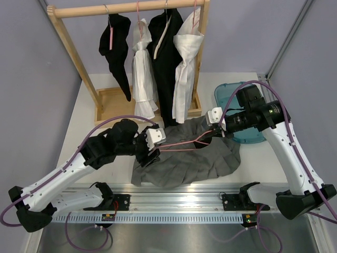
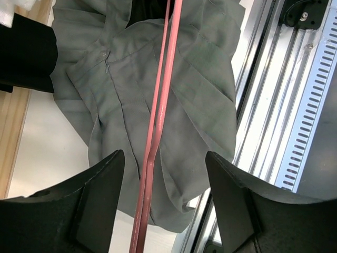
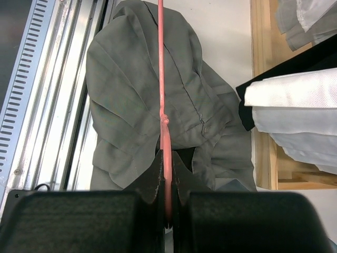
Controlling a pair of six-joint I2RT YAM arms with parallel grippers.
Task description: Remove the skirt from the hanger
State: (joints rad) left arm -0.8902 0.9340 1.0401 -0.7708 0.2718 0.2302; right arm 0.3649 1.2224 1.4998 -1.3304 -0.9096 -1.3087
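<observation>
The right gripper (image 3: 167,164) pinches the pink hanger (image 3: 161,63) over the grey skirt (image 3: 126,105), while the left gripper (image 2: 164,156) stands spread around the hanger.

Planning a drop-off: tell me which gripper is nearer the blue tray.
Right. The right gripper, shut on the pink hanger, sits just left of the blue tray. The left gripper hangs open over the left side of the grey skirt.

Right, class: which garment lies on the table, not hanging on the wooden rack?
The grey pleated skirt; the other black and white garments hang from the wooden rack.
</observation>
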